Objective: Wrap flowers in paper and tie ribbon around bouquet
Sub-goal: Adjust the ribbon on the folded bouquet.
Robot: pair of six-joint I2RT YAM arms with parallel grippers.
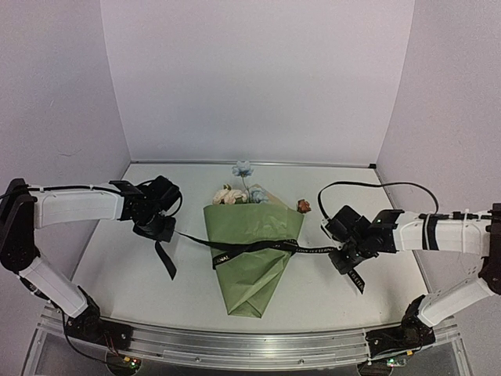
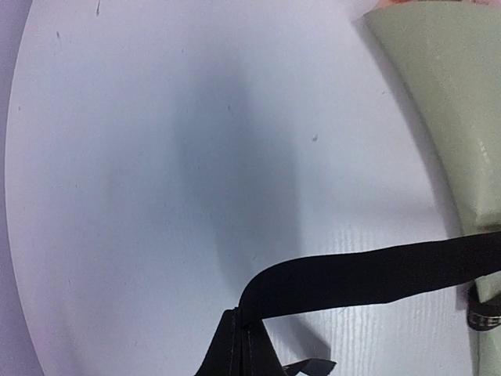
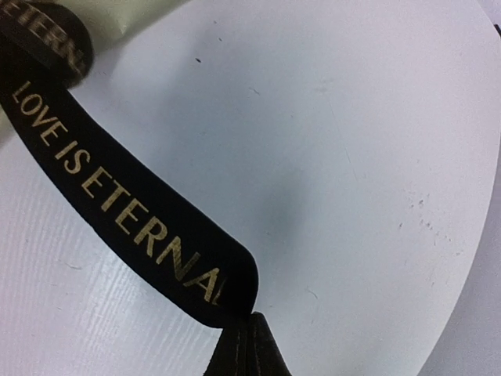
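Roughly midway between table [image 1: 117,270] side edges, bouquet [image 1: 252,278] with ribbon [image 1: 258,247] across it; left pincer [image 1: 163,231], right pincer [image 1: 344,255] each clamped on one ribbon end. Probably limp, slippery: grip near ends.

A white table [image 1: 117,266] with faint scuffs stands boxed in by plain pale lavender walls, back wall [image 1: 250,78], left wall [image 1: 55,94] and right wall [image 1: 454,94], under soft even light, an aluminium rail [image 1: 235,345] along its near edge.

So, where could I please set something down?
Bare table lies near-left, between the left arm and the bouquet, and likewise near-right. It is crowded mid-table, where the ribbon stretches across the bouquet to the right arm.
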